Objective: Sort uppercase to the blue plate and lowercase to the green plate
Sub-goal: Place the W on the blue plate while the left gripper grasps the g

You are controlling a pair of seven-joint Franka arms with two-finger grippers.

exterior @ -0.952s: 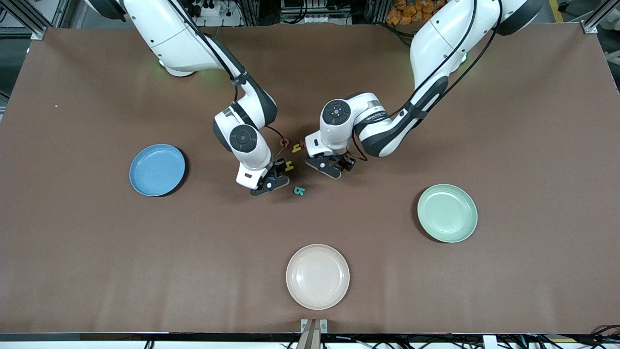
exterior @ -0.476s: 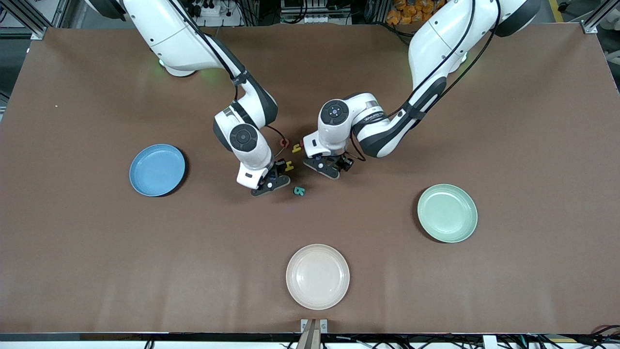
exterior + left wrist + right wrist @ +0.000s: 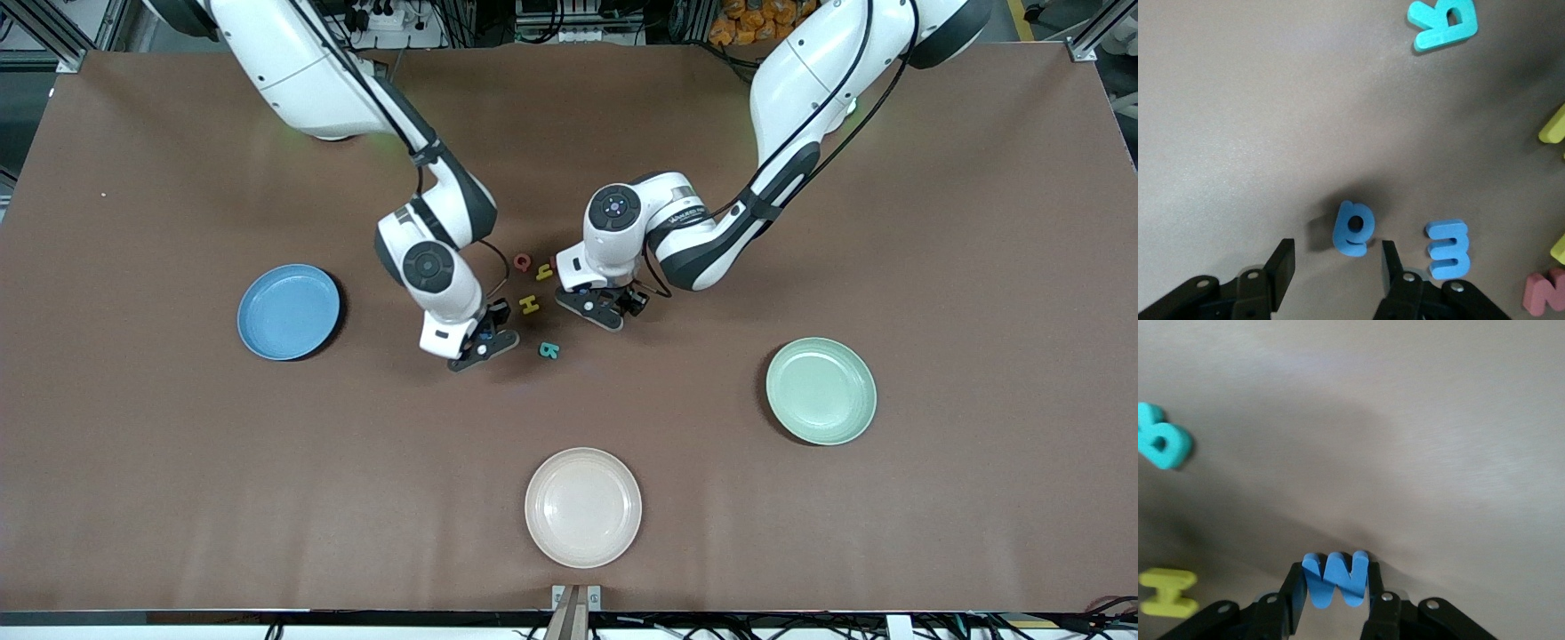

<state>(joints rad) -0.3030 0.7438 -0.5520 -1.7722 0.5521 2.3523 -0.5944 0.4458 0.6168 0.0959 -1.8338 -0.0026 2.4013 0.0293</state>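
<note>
My right gripper (image 3: 1335, 579) is shut on the blue W (image 3: 1336, 577) and holds it just above the table; it also shows in the front view (image 3: 480, 343). The yellow H (image 3: 530, 305) and the teal letter (image 3: 549, 350) lie beside it. My left gripper (image 3: 1336, 247) is open, low over the blue "a" (image 3: 1353, 229), which lies at its fingertips. The blue three-pronged letter (image 3: 1448, 248) lies beside the "a". The red Q (image 3: 522, 262) and the yellow hooked letter (image 3: 544, 273) lie farther from the front camera. The blue plate (image 3: 289, 311) and the green plate (image 3: 821, 390) hold nothing.
A cream plate (image 3: 582, 507) sits near the table's front edge, nearer to the front camera than the letters. A pink-red letter (image 3: 1545, 293) lies at the edge of the left wrist view. The left gripper in the front view (image 3: 597, 309) hides the letters under it.
My right gripper has shifted a little toward the blue plate with the blue W, uncovering the yellow H. My left arm has barely moved.
</note>
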